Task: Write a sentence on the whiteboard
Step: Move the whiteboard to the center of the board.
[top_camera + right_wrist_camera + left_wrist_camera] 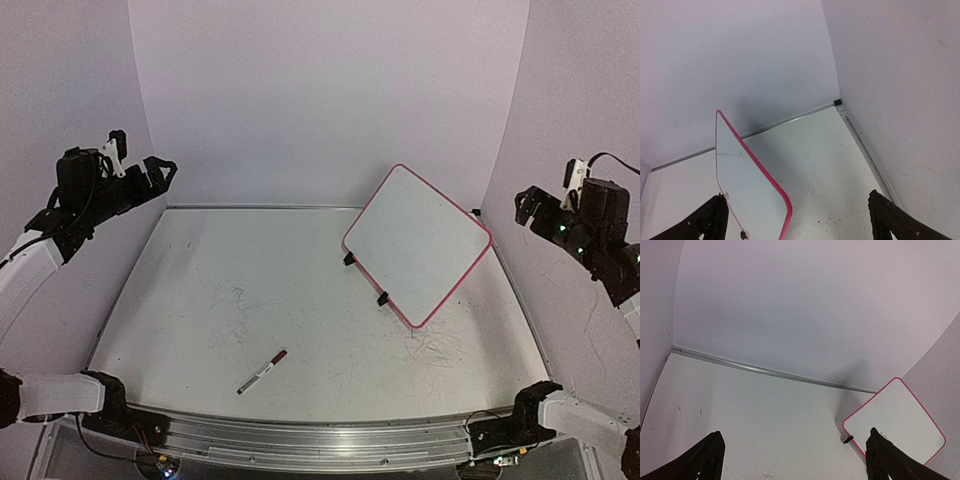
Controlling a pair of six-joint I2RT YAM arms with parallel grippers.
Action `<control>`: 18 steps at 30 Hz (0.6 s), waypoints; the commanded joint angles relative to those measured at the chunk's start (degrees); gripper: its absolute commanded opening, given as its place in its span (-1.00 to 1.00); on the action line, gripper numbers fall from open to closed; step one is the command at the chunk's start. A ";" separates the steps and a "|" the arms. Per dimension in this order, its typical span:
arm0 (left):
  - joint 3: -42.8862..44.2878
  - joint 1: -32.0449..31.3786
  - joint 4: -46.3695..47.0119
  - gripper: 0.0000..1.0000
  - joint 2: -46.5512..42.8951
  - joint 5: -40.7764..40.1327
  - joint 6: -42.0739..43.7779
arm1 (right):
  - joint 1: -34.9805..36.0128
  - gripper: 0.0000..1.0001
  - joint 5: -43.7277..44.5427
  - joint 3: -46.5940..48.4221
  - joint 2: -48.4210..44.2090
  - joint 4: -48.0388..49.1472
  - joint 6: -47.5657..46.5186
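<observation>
Left gripper [795, 436]: hovering left, jaws standing wide, gripping nothing.
Right gripper [796, 196]: hovering right, jaws standing wide, gripping nothing.
Whiteboard [418, 243]: sitting tilted at far right of table [200, 300].
Marker [262, 372]: lying near front edge.

Top view overhead from behind; both wrist views high, sharing whiteboard [418, 243].

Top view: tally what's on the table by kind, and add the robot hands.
Small rectangular whiteboard with red-pink frame: 1
Slim marker pen with dark red cap: 1
Black two-finger robot hands, both open: 2, left hand and right hand
Total: 4
</observation>
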 commanded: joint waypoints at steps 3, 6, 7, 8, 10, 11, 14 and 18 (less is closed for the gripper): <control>0.46 -0.04 0.69 0.99 0.87 3.83 -1.46 | 0.18 0.97 -24.21 -0.12 -0.14 13.60 -0.28; -0.40 -0.04 0.55 0.99 1.14 3.99 -1.92 | 3.44 0.96 -27.02 3.81 6.01 13.11 1.59; -0.53 -0.05 0.44 0.99 1.22 4.14 -2.04 | 6.18 0.96 -25.56 4.90 7.93 12.68 1.98; -0.58 -0.08 0.29 0.99 1.34 4.31 -2.12 | 9.52 0.96 -23.35 5.65 9.99 12.84 2.48; -0.59 -0.09 -0.01 0.99 1.57 4.44 -2.37 | 15.82 0.96 -19.68 7.05 14.39 13.13 4.15; -0.70 -0.03 -0.19 0.99 1.54 4.41 -2.54 | 18.90 0.96 -18.33 7.71 17.93 13.21 5.36; -1.31 -0.08 -0.33 0.99 1.19 4.53 -2.70 | 26.96 0.97 -13.17 8.57 25.99 13.87 12.18; -2.44 -0.07 -0.78 0.99 0.41 4.46 -2.89 | 33.39 0.97 -4.50 9.57 36.00 12.71 27.21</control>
